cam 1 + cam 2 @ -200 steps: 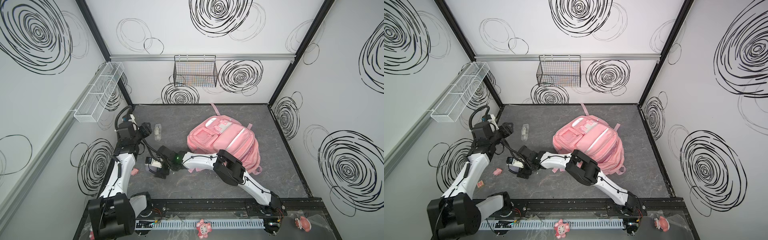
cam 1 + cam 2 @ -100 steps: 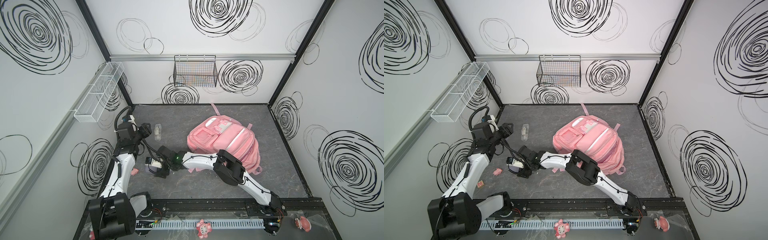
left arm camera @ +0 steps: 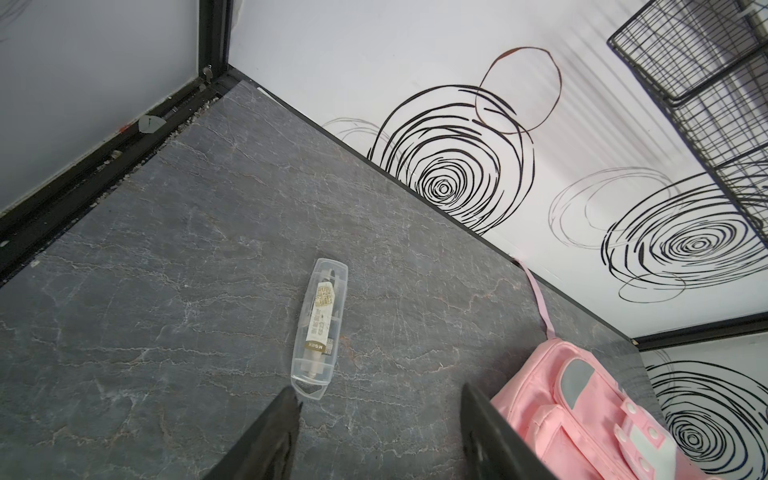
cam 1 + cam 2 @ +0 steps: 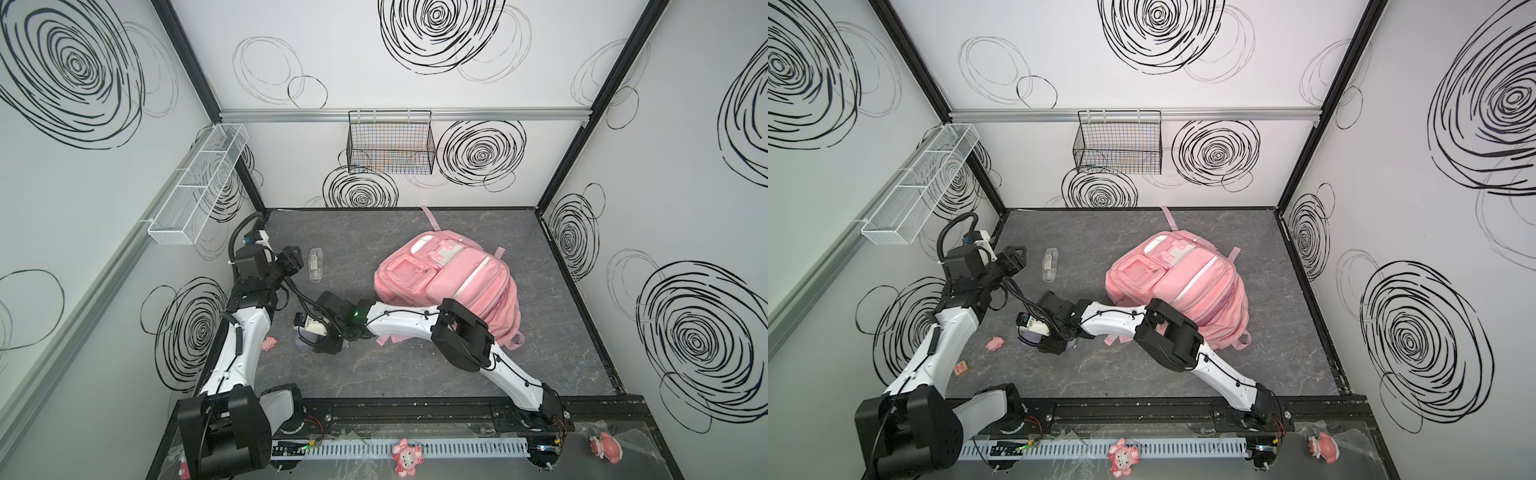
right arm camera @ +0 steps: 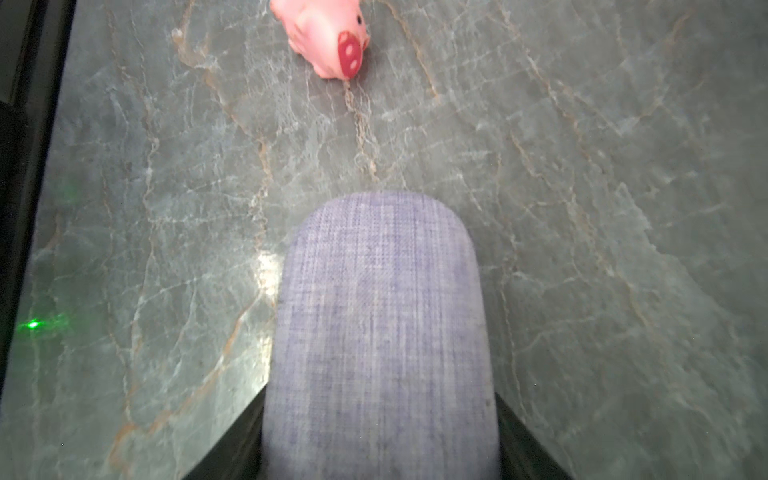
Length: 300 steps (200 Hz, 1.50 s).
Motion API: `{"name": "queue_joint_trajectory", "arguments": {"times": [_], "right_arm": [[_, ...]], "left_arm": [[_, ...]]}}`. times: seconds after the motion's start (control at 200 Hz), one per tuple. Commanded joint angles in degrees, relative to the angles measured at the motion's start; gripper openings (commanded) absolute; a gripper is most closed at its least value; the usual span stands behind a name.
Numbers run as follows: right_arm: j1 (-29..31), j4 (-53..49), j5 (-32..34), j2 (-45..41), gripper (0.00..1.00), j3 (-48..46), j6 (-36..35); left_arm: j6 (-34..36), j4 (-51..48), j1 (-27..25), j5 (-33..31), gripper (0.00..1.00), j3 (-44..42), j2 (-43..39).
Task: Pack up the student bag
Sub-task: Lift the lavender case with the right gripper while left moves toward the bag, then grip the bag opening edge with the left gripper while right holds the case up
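- clear plastic case (image 3: 319, 328) lying on the floor: gold-and-white label (image 3: 322, 318). The dark strip at its lower end looks like "M&G" to me; the rest of the print is too small to read
- small tan block (image 4: 960, 368) by the left arm: red letter, looks like an "N"

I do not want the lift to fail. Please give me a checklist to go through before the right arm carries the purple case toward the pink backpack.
1. Lavender fabric case sits between the right fingers: ok.
2. Right fingers firmly closed on it: cannot tell.
3. Pink pig toy lies apart from the case: ok.
4. Left fingers open and empty, near the clear pen case: ok.
5. Pink backpack has an open compartment: cannot tell; none shows in a top view.
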Motion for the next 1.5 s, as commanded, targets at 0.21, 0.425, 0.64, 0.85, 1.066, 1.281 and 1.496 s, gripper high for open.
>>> {"name": "queue_joint_trajectory", "arguments": {"times": [0.21, 0.425, 0.64, 0.85, 1.066, 1.281, 1.496], "right_arm": [[-5.7, 12.0, -3.9, -23.2, 0.41, -19.9, 12.6], [-10.3, 21.4, -7.7, -41.2, 0.38, -37.8, 18.0], [-14.3, 21.4, -0.8, -59.6, 0.37, -51.1, 18.2], [-21.8, 18.3, 7.3, -75.6, 0.32, -59.6, 21.9], [-33.2, 14.5, 9.0, -84.3, 0.0, -63.8, 27.3], [-43.5, 10.9, 20.3, -90.1, 0.0, -66.7, 37.4], [-50.6, 10.0, 27.7, -96.0, 0.0, -71.1, 43.2]], "left_arm": [[0.1, 3.3, -0.1, 0.2, 0.65, -0.5, -1.2], [1.8, 2.1, -4.2, -2.3, 0.65, 0.1, -2.0], [7.6, 0.7, -13.7, -9.9, 0.65, 0.6, -5.8], [12.5, 2.2, -24.7, -12.8, 0.65, 1.6, -8.4], [15.2, 0.5, -38.8, -17.1, 0.68, 5.0, -8.0], [21.1, 6.6, -57.8, -20.5, 0.76, 4.3, -5.3], [26.6, 5.9, -71.7, -25.0, 0.77, 11.1, 5.8]]}}
